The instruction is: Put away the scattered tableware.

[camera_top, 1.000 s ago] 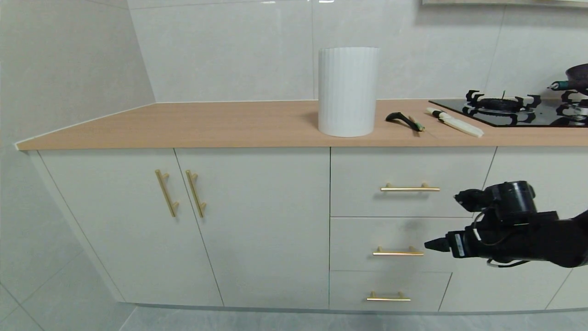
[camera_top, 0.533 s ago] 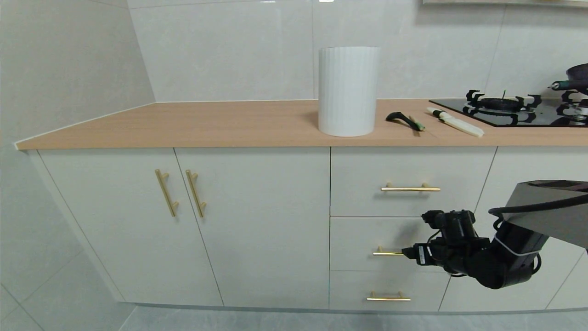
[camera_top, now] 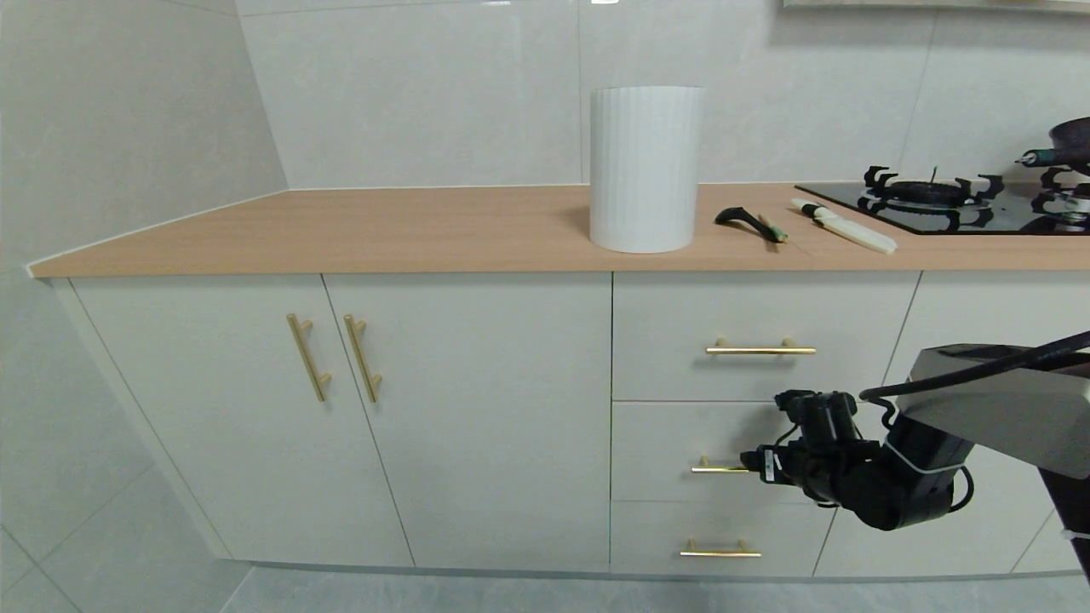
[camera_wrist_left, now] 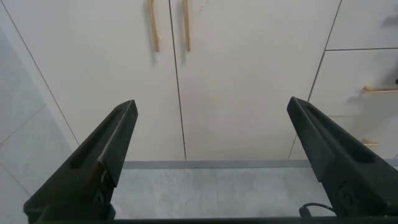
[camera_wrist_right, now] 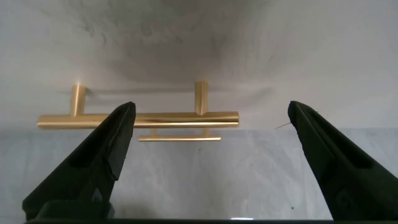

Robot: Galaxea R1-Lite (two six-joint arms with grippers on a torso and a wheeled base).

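Note:
On the wooden counter [camera_top: 409,230] lie a black-handled utensil [camera_top: 749,222] and a long cream-coloured utensil [camera_top: 845,226], to the right of a tall white ribbed container [camera_top: 645,169]. My right gripper [camera_top: 754,463] is low down, at the right end of the middle drawer's gold handle [camera_top: 722,466]. In the right wrist view the handle [camera_wrist_right: 138,119] lies across just ahead of the open right gripper [camera_wrist_right: 210,111], nothing held. My left gripper [camera_wrist_left: 211,106] is open and empty, facing the lower cupboard doors [camera_wrist_left: 249,81].
A black gas hob [camera_top: 954,207] with a dark pan [camera_top: 1071,140] takes the counter's right end. The drawer stack has a top handle [camera_top: 760,348] and a bottom handle [camera_top: 719,553]. Two upright gold door handles [camera_top: 332,358] are on the left cupboard. Grey tiled floor [camera_wrist_left: 217,193] lies below.
My right arm has swung left and slightly down, bringing its gripper up to the middle drawer's handle. Most of the move came early; it has crept a little closer since.

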